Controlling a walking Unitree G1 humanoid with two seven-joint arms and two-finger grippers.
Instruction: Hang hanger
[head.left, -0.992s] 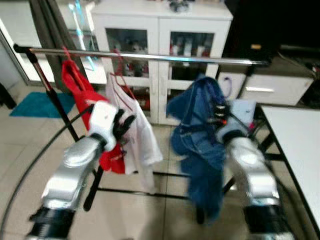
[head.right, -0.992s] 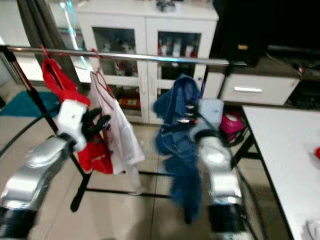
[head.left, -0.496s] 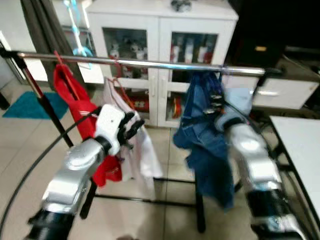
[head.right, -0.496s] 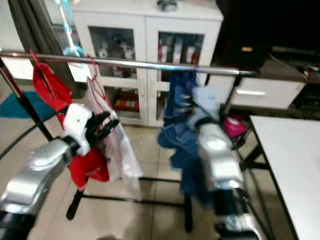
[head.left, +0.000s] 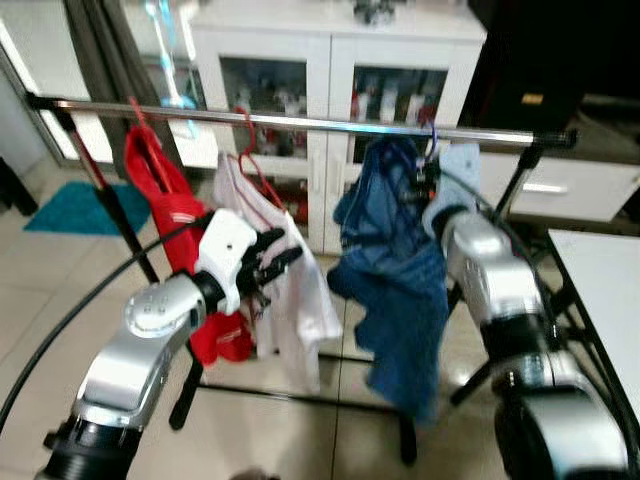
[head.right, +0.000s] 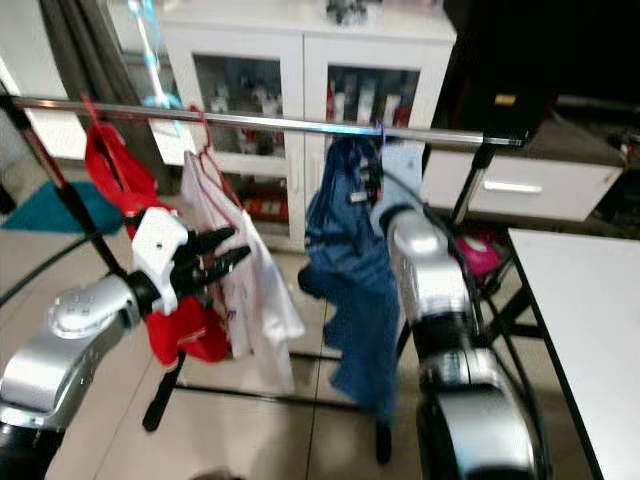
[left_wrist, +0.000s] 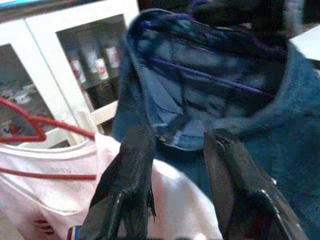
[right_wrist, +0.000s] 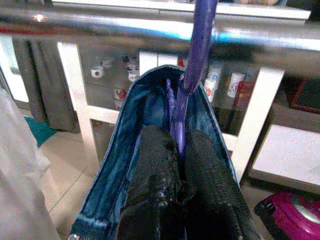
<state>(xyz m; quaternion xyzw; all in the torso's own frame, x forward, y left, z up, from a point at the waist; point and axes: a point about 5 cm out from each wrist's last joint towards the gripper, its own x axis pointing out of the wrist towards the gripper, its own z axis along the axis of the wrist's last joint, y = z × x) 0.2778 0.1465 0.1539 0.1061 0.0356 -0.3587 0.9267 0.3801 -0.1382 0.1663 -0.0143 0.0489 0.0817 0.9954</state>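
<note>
A long silver metal clothes rail (head.left: 300, 121) carries a red garment (head.left: 165, 205), a white shirt on a red wire hanger (head.left: 285, 280) and a blue denim jacket (head.left: 395, 270). The purple plastic hanger (right_wrist: 192, 55) inside the jacket reaches the rail, pinched by the closed right hand (right_wrist: 175, 150). The left hand (left_wrist: 175, 165), fingers spread and empty, hovers beside the white shirt.
</note>
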